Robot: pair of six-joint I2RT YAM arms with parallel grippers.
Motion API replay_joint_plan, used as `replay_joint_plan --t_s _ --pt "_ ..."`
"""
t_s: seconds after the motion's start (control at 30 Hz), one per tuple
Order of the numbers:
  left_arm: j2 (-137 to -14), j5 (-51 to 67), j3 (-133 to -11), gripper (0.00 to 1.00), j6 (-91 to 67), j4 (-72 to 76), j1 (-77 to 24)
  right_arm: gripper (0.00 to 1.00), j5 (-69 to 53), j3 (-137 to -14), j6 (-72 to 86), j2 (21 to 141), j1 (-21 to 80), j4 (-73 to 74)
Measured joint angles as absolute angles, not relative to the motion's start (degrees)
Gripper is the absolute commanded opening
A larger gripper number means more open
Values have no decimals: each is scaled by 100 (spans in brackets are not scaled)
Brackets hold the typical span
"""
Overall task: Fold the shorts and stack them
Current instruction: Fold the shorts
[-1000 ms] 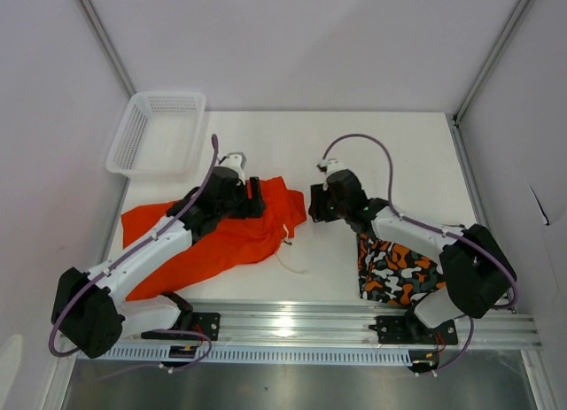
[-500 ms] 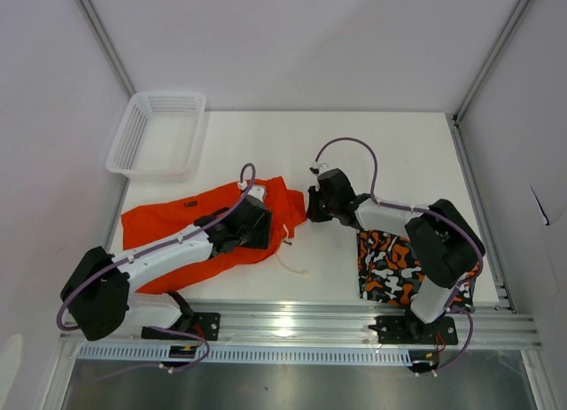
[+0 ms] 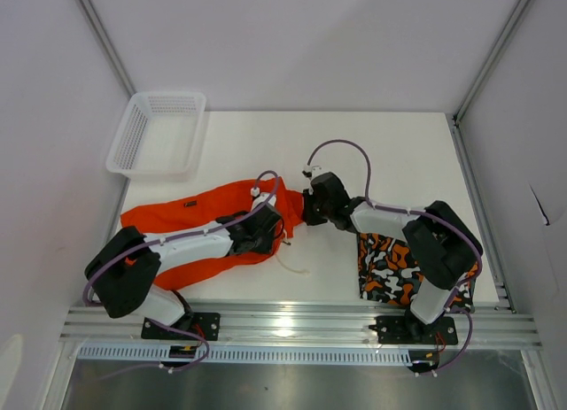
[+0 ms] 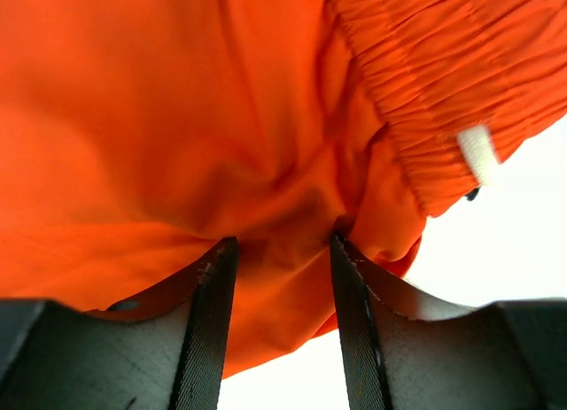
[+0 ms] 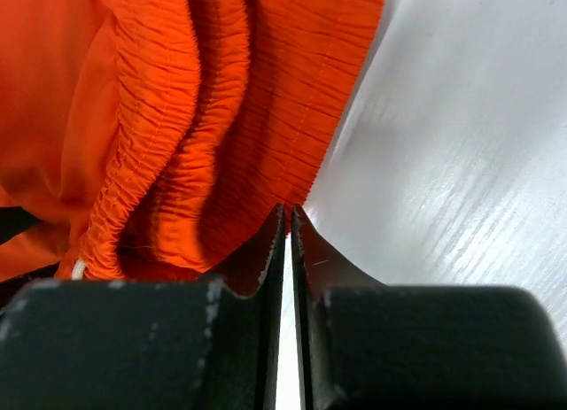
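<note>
The plain orange shorts (image 3: 221, 197) lie spread across the left half of the table, their waistband end towards the middle. My left gripper (image 3: 276, 227) rests on them near the waistband. In the left wrist view its jaws (image 4: 283, 246) stand apart with a bunch of orange fabric (image 4: 177, 118) between the tips. My right gripper (image 3: 306, 208) is at the waistband's right edge. Its jaws (image 5: 289, 211) are closed to a thin slit, their tips touching the gathered orange waistband (image 5: 221, 91), with nothing seen between them. The patterned shorts (image 3: 394, 268) lie folded at the front right, partly under the right arm.
A white mesh basket (image 3: 159, 96) stands at the back left corner. The shorts' white drawstring (image 3: 288, 259) trails on the table in front of the waistband, and its end also shows in the left wrist view (image 4: 478, 151). Aluminium rails run along the near edge.
The left gripper has slid right and forward over the orange shorts to the waistband end. The right gripper has moved left up to the waistband edge.
</note>
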State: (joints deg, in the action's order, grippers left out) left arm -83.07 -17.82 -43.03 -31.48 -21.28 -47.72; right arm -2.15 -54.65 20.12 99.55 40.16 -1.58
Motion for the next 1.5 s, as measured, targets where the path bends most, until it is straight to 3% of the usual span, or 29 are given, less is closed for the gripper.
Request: replay_joint_plan --t_s 0.43,1.13,1.37,1.5 --pt "-8506 -1885 -4410 45 -3151 -1798 -4869 5 -329 -5227 2008 9955 4550 -478" --pt "-8350 -1603 -4316 41 -3131 -1160 -4950 6 -768 -4724 2991 10036 4425 -1251" --pt "-8136 -1645 -4324 50 -3140 -1428 -4956 35 -895 -4674 3199 10071 4235 -1363" --pt "-7432 -1675 -4552 52 -3096 -1994 -4945 39 -937 -4556 3179 9946 3966 -1352"
